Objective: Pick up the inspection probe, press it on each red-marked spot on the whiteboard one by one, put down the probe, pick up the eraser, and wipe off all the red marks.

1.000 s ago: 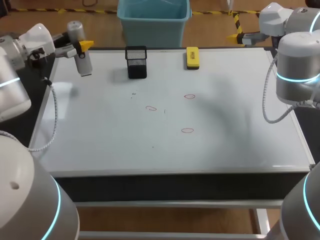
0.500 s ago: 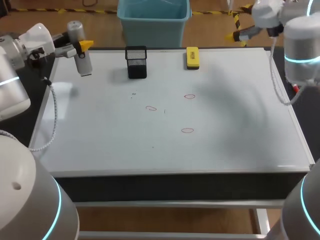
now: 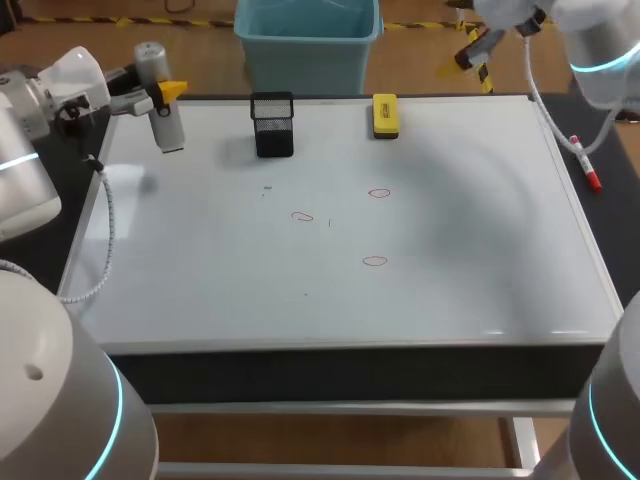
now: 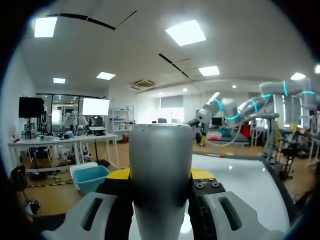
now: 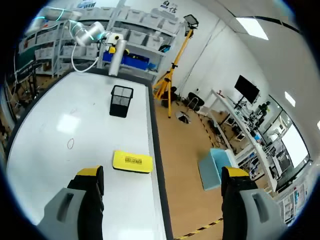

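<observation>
The left gripper (image 4: 160, 175) pinches the silver probe (image 4: 160, 155) between its fingers (plainest in its wrist view). The head view sets it upright over the whiteboard's (image 3: 450, 290) far left corner, perhaps just clear of it. The right gripper's (image 5: 162, 172) fingers are spread wide, the yellow eraser (image 5: 132, 161) on the board ahead.

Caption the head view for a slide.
Left gripper grips the probe at the whiteboard's far-left corner; three red marks unwiped; right gripper open, eraser untouched.
</observation>
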Tool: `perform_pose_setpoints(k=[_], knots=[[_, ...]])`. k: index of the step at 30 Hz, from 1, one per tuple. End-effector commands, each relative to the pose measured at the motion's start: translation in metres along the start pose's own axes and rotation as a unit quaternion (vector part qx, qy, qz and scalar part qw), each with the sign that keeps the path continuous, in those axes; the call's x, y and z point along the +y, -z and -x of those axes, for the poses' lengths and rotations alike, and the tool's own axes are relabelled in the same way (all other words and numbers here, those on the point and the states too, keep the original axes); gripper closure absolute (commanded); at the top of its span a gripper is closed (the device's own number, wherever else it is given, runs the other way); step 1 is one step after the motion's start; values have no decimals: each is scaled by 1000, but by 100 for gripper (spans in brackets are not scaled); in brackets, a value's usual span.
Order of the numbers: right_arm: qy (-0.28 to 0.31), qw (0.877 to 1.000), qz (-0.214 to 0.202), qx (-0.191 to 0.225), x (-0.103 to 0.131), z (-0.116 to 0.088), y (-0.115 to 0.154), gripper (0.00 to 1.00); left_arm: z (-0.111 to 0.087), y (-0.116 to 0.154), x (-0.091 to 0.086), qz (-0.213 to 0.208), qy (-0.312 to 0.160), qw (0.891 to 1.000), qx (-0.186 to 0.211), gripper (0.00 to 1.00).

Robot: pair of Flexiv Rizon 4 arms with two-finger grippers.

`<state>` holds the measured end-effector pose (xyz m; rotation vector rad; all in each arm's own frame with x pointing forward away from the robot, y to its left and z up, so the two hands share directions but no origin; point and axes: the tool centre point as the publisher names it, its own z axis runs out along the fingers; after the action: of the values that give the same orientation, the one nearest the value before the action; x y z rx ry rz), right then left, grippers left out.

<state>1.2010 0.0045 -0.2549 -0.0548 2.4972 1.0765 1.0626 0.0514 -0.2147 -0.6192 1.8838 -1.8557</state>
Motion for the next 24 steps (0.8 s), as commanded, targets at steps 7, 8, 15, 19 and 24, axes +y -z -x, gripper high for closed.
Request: perform_pose_setpoints(k=[7, 8, 15, 19, 24], knots=[[312, 841, -181, 403, 0, 9, -9, 0, 0, -1, 0, -1, -1, 1000, 0, 100], [312, 841, -181, 403, 0, 9, -9, 0, 0, -1, 0, -1, -1, 1000, 0, 100], [312, 841, -181, 403, 0, 9, -9, 0, 0, -1, 0, -1, -1, 1000, 0, 100], [312, 841, -181, 403, 0, 9, -9, 0, 0, -1, 0, -1, -1, 1000, 0, 100], [334, 823, -201, 414, -2, 16, -12, 0, 0, -1, 0, -1, -1, 1000, 0, 100]])
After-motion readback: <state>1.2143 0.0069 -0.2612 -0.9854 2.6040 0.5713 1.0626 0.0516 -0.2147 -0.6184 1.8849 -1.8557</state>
